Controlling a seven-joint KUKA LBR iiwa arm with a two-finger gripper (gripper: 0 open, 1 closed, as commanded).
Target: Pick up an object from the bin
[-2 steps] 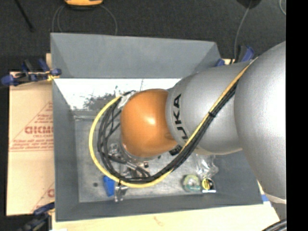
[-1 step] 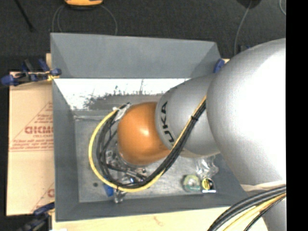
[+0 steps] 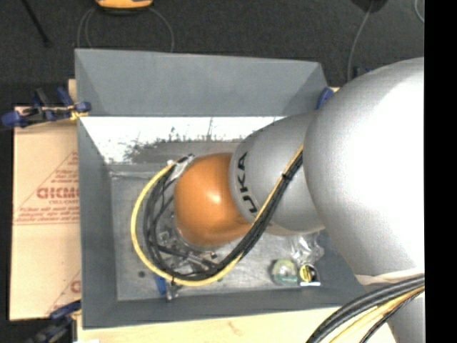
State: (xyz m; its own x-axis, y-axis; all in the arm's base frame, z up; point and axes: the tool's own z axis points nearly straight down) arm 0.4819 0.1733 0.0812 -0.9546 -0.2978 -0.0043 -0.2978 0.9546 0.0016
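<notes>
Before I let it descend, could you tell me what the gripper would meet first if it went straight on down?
Most likely the bin's grey floor: the gripper points down under the orange wrist cover, which hides the spot beneath. The greenish clear thing lies well aside.

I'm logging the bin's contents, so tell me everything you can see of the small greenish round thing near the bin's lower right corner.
The greenish round thing looks like translucent glass or plastic with a bright highlight. It lies on the grey bin floor near the lower right corner, beside the arm. A small yellow-and-black piece seems to touch its right side; crinkled clear wrap lies above.
</notes>
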